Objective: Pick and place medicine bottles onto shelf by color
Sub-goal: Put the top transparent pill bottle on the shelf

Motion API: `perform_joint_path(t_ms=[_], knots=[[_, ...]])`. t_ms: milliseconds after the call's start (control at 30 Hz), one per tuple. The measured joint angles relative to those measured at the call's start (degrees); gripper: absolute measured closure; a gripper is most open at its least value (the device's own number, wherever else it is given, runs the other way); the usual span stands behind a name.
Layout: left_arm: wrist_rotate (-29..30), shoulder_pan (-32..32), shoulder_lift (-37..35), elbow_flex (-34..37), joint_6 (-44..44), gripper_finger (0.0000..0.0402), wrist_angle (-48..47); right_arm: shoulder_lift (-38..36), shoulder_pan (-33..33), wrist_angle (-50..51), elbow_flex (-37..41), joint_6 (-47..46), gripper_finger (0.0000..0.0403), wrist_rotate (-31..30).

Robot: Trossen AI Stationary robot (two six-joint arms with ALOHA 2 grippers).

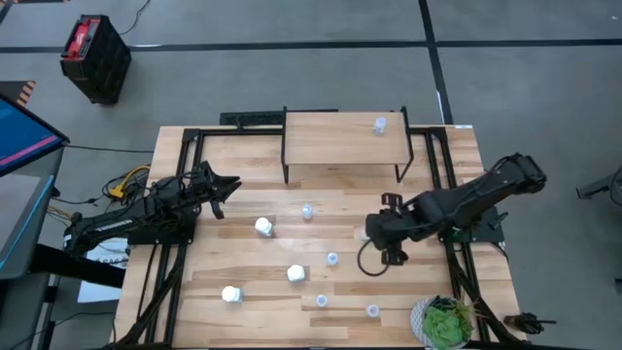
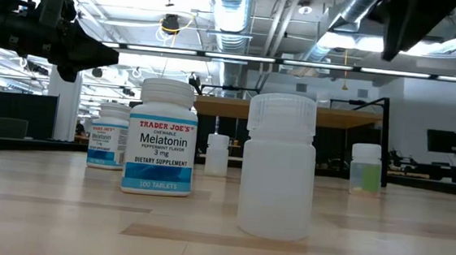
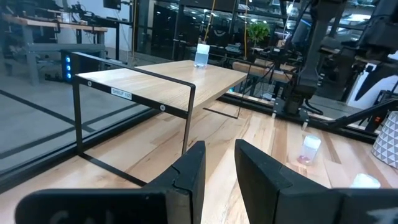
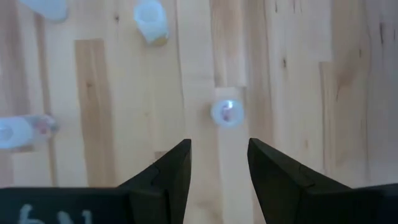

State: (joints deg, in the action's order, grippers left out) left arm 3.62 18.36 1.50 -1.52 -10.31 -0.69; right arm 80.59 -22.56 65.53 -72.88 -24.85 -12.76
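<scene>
Hovering empty and half-spread, the right hand (image 1: 381, 255) points down over a small bluish bottle (image 4: 227, 112), seemingly lining up a grab. One bottle (image 1: 379, 124) stands on the shelf (image 1: 330, 141); the left hand (image 1: 231, 185) waits slightly open.

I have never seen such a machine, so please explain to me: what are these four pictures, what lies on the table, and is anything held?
These are two robot arms at a wooden table. One picture looks down from above, one looks level across the table top, and two come from cameras on the wrists. The left end effector waits at the left, slightly open and empty. The right end effector hangs open over a small clear bottle, holding nothing. White bottles and more clear ones stand scattered on the table. One clear bottle stands on the shelf. A plant is in the corner.
</scene>
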Motion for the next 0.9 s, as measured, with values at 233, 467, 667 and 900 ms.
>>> perform_joint_path(t_ms=[233, 467, 667, 900], knots=[[0.0, 0.0, 0.0, 0.0, 0.0, 0.0326, 0.0, -1.1, -3.3, -0.8, 0.0, -5.1, 0.0223, -13.6], [0.0, 0.0, 0.0, 0.0, 0.0, 0.0326, 0.0, -0.1, -0.7, -2.0, 0.0, -7.7, 0.0223, -17.4], [0.0, 0.0, 0.0, 0.0, 0.0, 0.0326, 0.0, 1.1, 4.1, -2.1, -0.1, -7.7, 0.0223, -17.1], [0.0, 0.0, 0.0, 0.0, 0.0, 0.0326, 0.0, 1.3, 6.3, -1.5, 0.0, -7.7, 0.0223, -13.9]])
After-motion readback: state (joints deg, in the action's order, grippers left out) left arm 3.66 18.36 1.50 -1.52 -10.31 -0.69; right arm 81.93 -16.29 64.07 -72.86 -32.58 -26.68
